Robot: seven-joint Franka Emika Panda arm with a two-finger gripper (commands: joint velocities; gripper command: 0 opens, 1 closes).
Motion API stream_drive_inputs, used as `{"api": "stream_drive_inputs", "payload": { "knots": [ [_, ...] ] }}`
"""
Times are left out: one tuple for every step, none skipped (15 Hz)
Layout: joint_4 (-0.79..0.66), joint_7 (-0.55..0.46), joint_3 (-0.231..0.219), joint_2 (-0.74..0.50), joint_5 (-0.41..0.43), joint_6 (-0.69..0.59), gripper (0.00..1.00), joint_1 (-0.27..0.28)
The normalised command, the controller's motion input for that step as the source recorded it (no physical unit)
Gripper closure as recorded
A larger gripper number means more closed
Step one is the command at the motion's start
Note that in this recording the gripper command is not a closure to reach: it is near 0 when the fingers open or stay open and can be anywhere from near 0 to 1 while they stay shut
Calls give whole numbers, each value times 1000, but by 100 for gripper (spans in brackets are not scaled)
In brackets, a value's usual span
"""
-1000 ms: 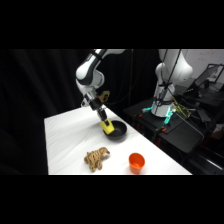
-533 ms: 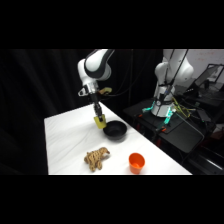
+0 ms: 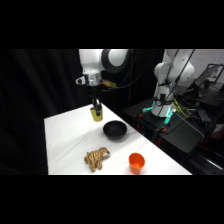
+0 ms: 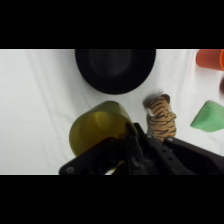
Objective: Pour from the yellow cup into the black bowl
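Tool [image 3: 96, 111]: pinching the yellow cup [image 3: 96, 116] at its rim.
Cup position: lifted above the counter [image 3: 65, 135], beside the black bowl [image 3: 115, 130].
Handling: likely light, rigid, smooth plastic; rim grip suits tilting.

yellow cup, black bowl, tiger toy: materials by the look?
Yellow cup: likely plastic; its olive wall looks smooth, thin and slightly translucent. Black bowl: matte black with no glare, perhaps plastic or ceramic; cannot tell which. Tiger toy: looks like soft plush, with a fuzzy striped surface.
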Motion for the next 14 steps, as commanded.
{"api": "stream_drive_inputs", "payload": {
  "knots": [
    [370,245,83,137,-314,-86,18,93],
    [480,176,74,244,-241,-76,18,72],
    [523,128,58,304,-189,-49,18,47],
    [581,62,48,374,-146,-20,18,28],
    [589,4,36,409,-130,51,18,10],
    [589,-29,24,445,-105,100,18,-8],
    [559,-42,12,450,-98,115,18,-21],
    [532,-35,4,462,-101,107,18,-29],
    [494,-1,-12,468,-138,121,18,-23],
    [456,-3,-13,454,-132,102,18,-26],
    [423,-2,-13,454,-124,93,18,-30],
    [386,12,-16,423,-127,77,18,-27],
    [351,11,-13,397,-119,59,18,-29],
    [309,1,-5,348,-110,40,18,-30]
  ]
}}
